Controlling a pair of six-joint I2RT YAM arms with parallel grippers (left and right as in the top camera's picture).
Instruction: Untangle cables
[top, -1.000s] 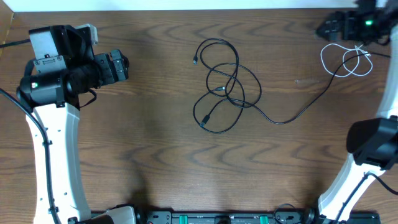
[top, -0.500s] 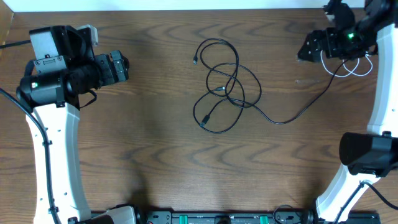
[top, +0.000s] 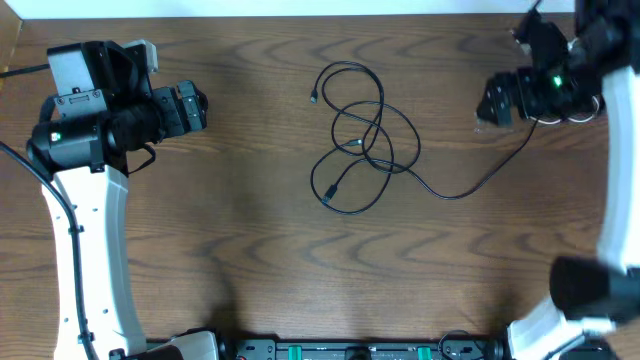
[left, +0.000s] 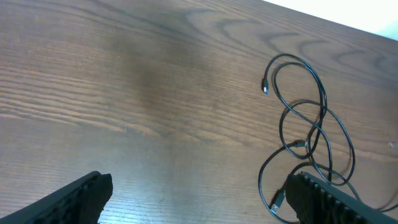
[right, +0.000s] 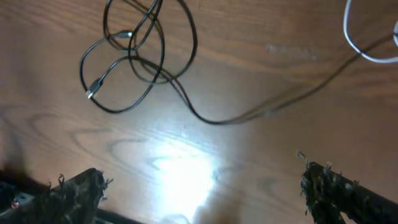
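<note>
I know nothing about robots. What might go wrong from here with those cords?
1. The black cables cross several times in the middle; tugging one loop might tighten the tangle.
2. One black tail runs up towards the white cable, near the open right end effector; a grab there might catch both.

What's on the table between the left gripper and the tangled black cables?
Nothing. Only bare wood tabletop lies between the open left gripper and the black cables. The overhead and left wrist views both show this.
</note>
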